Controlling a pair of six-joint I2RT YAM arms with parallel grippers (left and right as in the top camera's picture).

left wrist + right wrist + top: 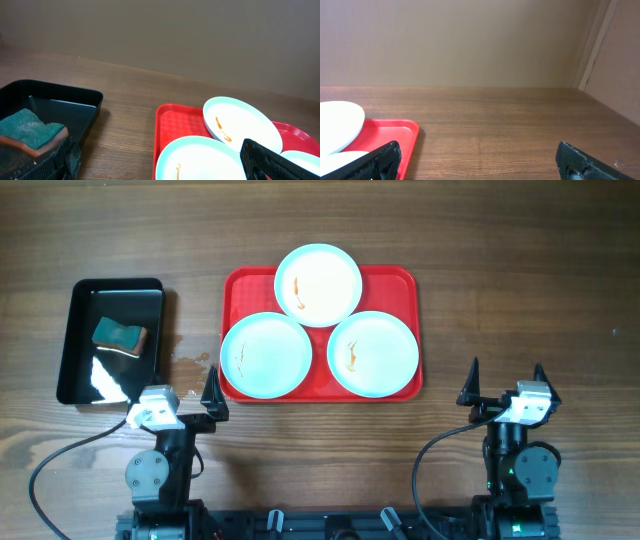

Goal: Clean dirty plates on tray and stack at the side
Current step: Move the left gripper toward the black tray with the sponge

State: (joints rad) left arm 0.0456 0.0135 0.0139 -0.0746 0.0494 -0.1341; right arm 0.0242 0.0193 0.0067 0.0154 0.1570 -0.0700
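Wood table (500, 240), mid-frame: three smeared pale round plates (318, 284) packed on red plastic tray (245, 290); left gripper (180, 398) & right gripper (506, 385) agape, empty; lifting one may jostle neighbours.

The red tray (245, 285) lies flat in the middle of the worktop. Three round pale plates lie on it in a triangle. The far plate (318, 284) reaches over the tray's far rim. The near-left plate (266, 355) and the near-right plate (373, 353) lie side by side. Each carries a small orange-brown smear.
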